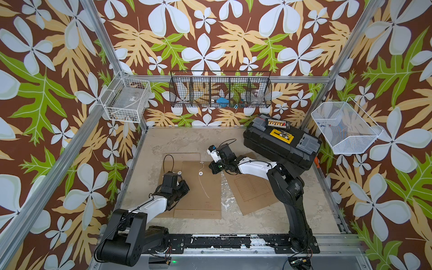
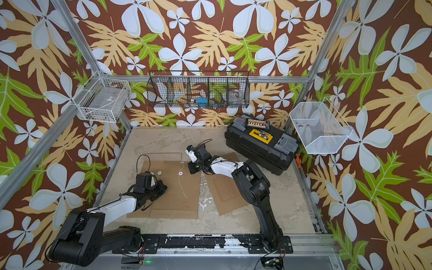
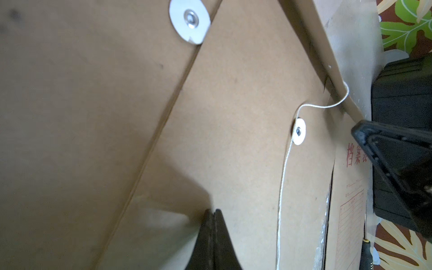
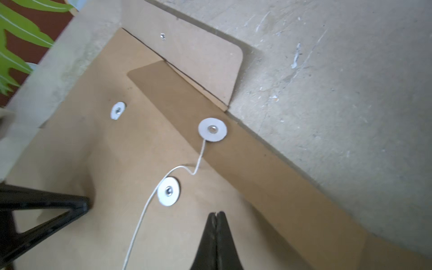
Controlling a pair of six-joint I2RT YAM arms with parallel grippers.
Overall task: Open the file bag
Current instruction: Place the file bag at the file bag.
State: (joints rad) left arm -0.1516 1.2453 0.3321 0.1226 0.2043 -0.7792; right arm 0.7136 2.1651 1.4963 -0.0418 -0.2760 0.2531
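The file bag (image 1: 198, 191) is a brown kraft envelope lying flat mid-table, seen in both top views (image 2: 184, 194). Its flap (image 4: 245, 163) lies folded down over the bag. A white string (image 4: 140, 222) runs from the flap's disc (image 4: 212, 129) past the lower disc (image 4: 168, 191) and trails loose down the bag. My right gripper (image 4: 216, 214) is shut with nothing between its fingers, close over the bag beside the lower disc (image 1: 200, 173). My left gripper (image 3: 214, 211) is shut and empty over the bag's left part (image 1: 186, 187).
A second kraft bag (image 1: 168, 163) lies under the first with its flap open (image 4: 198, 58). Another lies to the right (image 1: 252, 187) under the right arm. A black toolbox (image 1: 280, 142) stands at the back right. Wire baskets (image 1: 221, 92) hang on the walls.
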